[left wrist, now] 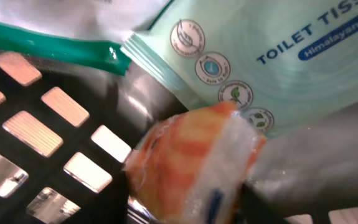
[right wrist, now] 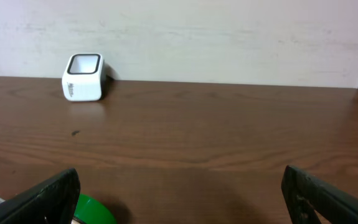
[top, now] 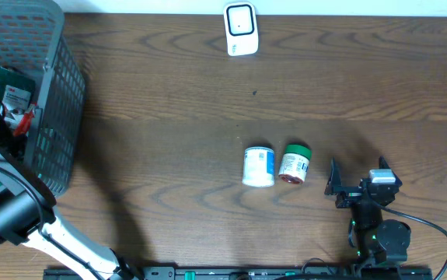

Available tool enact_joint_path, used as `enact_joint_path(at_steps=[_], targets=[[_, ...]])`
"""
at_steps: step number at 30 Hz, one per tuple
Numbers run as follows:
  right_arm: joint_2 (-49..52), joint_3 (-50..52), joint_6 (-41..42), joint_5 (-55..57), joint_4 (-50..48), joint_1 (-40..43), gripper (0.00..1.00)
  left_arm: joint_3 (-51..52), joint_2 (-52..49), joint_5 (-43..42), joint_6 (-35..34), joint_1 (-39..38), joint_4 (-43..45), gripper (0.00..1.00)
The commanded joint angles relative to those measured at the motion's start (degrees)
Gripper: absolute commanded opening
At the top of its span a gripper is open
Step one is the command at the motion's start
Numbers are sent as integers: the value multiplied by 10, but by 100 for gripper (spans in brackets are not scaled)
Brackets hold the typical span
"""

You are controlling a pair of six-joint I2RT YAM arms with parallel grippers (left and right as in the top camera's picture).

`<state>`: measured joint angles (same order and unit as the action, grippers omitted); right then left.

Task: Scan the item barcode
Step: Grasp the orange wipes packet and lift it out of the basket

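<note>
Where your left arm dips into the grey mesh basket [top: 56, 101] at the left end of the wooden surface [top: 161, 93], the left pincer [top: 17, 123] sits among the packed goods. Its wrist view is filled by an orange-and-white packet [left wrist: 191, 162] close to the lens, with a pale green toilet tissue pack [left wrist: 303, 68] behind it and a green-edged white bag [left wrist: 48, 40] at upper left. You cannot tell whether this pincer is clamped on the packet or merely beside it. Your right pincer [right wrist: 182, 196] hovers at the near right with its fingers wide apart, holding nothing. Just left of it two jars lie side by side: a green-lidded jar [top: 295, 163] and a white jar with a blue label [top: 259, 166]. The white scanner [top: 240, 29] stands at the far edge, well apart from both.
</note>
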<state>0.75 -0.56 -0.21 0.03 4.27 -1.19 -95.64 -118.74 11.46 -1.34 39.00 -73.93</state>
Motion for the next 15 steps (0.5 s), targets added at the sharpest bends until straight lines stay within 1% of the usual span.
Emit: enact_joint_path(at_steps=[1, 2, 3, 4, 8, 11, 14, 15], targets=[[0, 2, 2, 5, 0, 3, 99, 0, 10, 10, 0, 3, 7, 21], [0, 2, 2, 5, 0, 3, 99, -3, 10, 10, 0, 3, 7, 19], [0, 2, 2, 5, 0, 3, 99, -7, 10, 7, -1, 3, 7, 12], [0, 2, 2, 5, 0, 3, 99, -16, 10, -5, -2, 3, 5, 11], [0, 2, 2, 5, 0, 3, 99, -75, 15, -51, -2, 3, -22, 8], [0, 2, 2, 5, 0, 3, 99, -174, 21, -78, -8, 3, -68, 7], [0, 2, 2, 5, 0, 3, 99, -288, 33, -107, -36, 3, -103, 8], [0, 2, 2, 5, 0, 3, 99, -306, 36, -114, -40, 2, -105, 8]])
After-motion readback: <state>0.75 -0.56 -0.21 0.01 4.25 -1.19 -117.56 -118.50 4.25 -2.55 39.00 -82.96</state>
